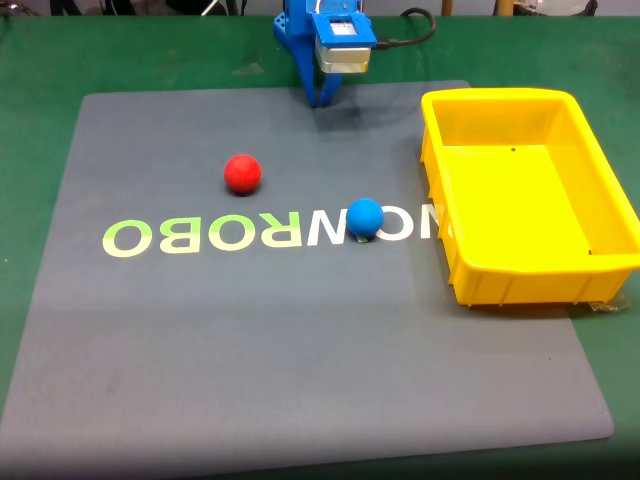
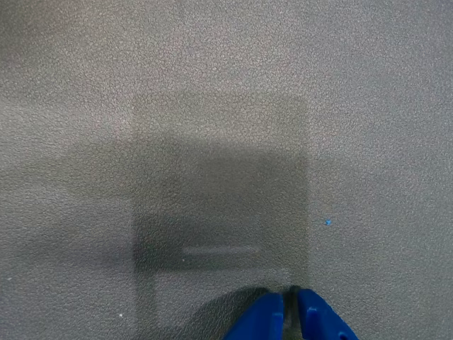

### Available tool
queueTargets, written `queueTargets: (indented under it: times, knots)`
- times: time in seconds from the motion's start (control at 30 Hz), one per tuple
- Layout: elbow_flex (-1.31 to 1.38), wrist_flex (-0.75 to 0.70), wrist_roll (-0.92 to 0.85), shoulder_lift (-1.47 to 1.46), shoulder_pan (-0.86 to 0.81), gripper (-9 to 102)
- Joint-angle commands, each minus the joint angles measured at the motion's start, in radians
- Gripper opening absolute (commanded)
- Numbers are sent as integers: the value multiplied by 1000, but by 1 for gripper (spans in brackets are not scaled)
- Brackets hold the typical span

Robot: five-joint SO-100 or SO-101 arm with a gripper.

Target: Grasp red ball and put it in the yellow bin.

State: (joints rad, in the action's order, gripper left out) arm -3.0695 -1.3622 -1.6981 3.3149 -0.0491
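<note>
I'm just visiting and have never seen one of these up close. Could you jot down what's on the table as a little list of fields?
surface: grey mat with ROBO lettering, on a green table
red ball: on the mat, left of centre in the fixed view, untouched
blue ball: on the lettering, apart from the red one
yellow bin: at the mat's right edge, nothing inside
claw: blue tips shut together, over bare mat

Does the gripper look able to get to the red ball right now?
Probably yes. The red ball sits alone on the mat, apart from the blue ball, with nothing between it and the shut gripper.
</note>
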Motion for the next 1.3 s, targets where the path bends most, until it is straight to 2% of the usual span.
queueTargets:
  times: [0.0,0.47,0.53,0.63,0.7,0.93,1.07,1.27]
  knots:
    - [-31,-21,2,11,31,1]
    - [-29,-18,-11,9,23,1]
    - [-23,3,-6,9,-2,7]
    - [37,15,-25,9,-31,23]
    - [94,17,-55,9,-49,28]
    - [229,72,-210,-11,-160,28]
    - [356,123,-215,-193,-212,28]
    - [600,310,-173,-647,-290,28]
